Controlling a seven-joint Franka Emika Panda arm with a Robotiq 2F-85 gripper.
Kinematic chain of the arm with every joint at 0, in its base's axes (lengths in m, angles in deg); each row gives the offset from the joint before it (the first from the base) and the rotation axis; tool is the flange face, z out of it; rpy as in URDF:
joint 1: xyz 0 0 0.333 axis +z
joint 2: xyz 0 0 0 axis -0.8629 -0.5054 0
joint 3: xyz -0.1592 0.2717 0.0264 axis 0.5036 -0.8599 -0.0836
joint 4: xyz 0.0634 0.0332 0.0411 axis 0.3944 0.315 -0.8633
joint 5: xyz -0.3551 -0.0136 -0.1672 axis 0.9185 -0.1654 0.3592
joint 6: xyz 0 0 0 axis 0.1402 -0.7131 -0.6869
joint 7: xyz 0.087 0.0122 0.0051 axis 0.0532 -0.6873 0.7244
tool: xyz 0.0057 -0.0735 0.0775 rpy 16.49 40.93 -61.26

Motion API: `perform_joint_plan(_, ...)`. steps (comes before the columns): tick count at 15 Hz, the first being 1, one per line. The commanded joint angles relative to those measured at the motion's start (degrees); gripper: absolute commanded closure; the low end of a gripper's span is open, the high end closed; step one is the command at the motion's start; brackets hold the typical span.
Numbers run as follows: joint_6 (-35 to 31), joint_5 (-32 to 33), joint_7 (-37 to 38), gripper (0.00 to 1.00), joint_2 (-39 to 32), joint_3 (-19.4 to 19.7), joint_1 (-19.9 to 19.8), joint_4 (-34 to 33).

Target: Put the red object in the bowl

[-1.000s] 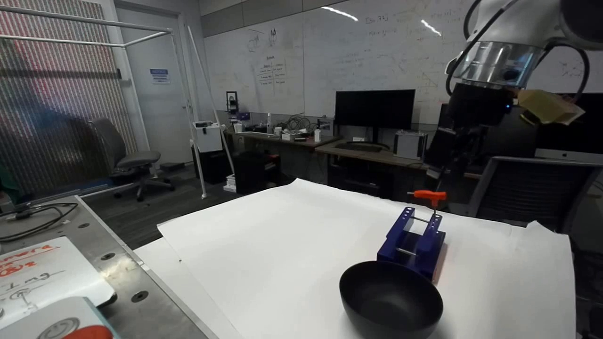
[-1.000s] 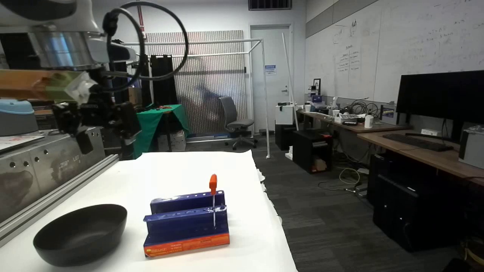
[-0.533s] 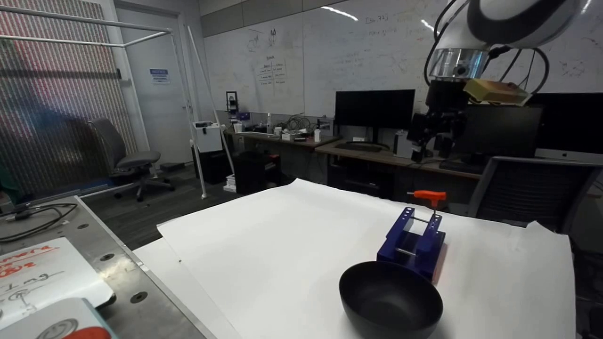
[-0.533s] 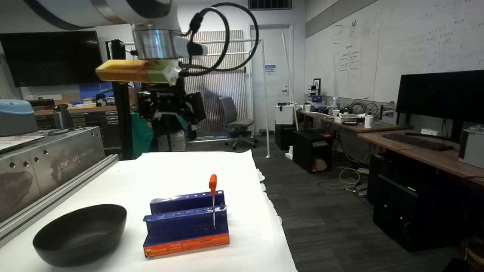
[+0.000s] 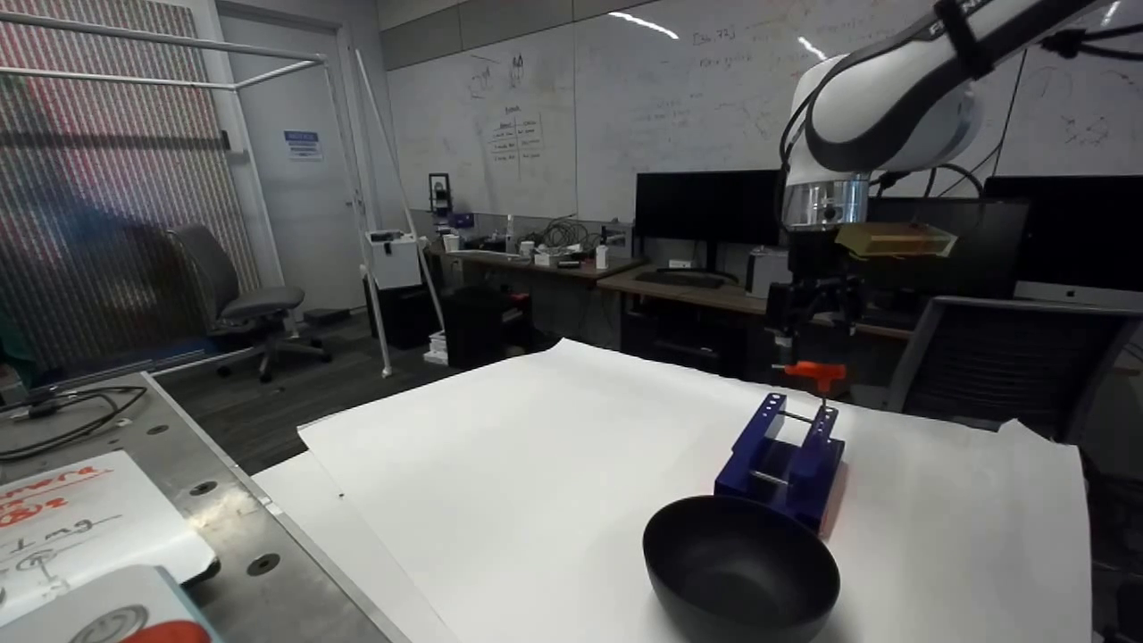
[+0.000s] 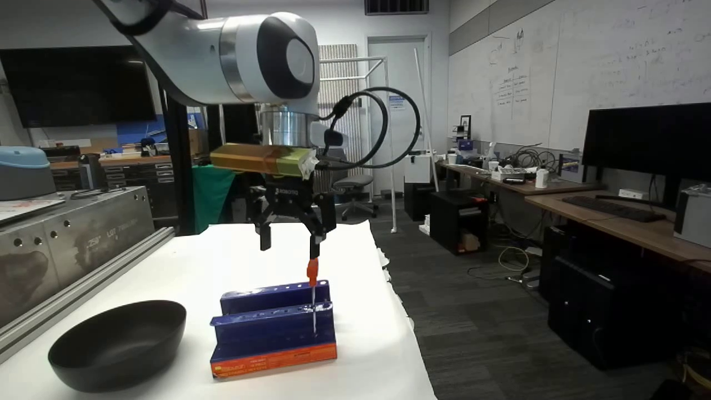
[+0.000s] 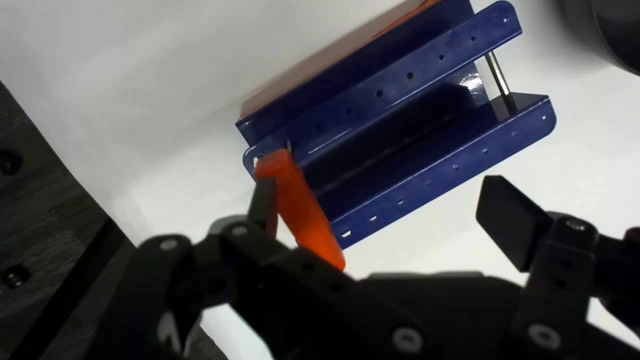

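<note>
The red object (image 5: 814, 373) is a slim red-orange T-handle with a thin metal shaft. It stands upright in an end hole of the blue holder (image 6: 272, 328). The black bowl (image 6: 116, 350) rests beside the holder and is also in an exterior view (image 5: 741, 572); only its edge shows in the wrist view (image 7: 622, 30). My gripper (image 6: 290, 244) points down, open and empty, above the holder. In the wrist view my gripper (image 7: 385, 212) has one finger close beside or over the red handle (image 7: 302, 210); I cannot tell whether they touch. The other finger is well apart.
A white sheet (image 5: 491, 482) covers the table under the bowl and holder. A metal block (image 6: 100, 233) with a rail runs along one table side. A chair (image 5: 1018, 366) and desks with monitors (image 6: 644, 144) stand beyond the table.
The arm has swung across toward the holder and come down, so the open gripper is now just above the red handle. The red object, holder and bowl have not moved.
</note>
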Motion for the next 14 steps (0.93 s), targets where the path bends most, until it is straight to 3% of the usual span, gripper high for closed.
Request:
perform_joint_plan(1, -0.3, -0.1, -1.1, 0.00, -3.5, 0.4, 0.0, -3.1)
perform_joint_plan(5, 1.6, -1.0, -1.5, 0.00, -5.2, 0.5, -0.4, -4.5)
perform_joint_plan(6, 1.7, -0.9, -1.4, 0.25, -5.5, 0.5, -0.4, -4.4)
perform_joint_plan(7, 1.8, -0.8, -1.5, 0.25, -5.7, 0.5, -0.5, -4.4)
perform_joint_plan(14, 1.2, -1.0, -0.5, 0.80, -4.5, 0.9, -0.9, -3.8)
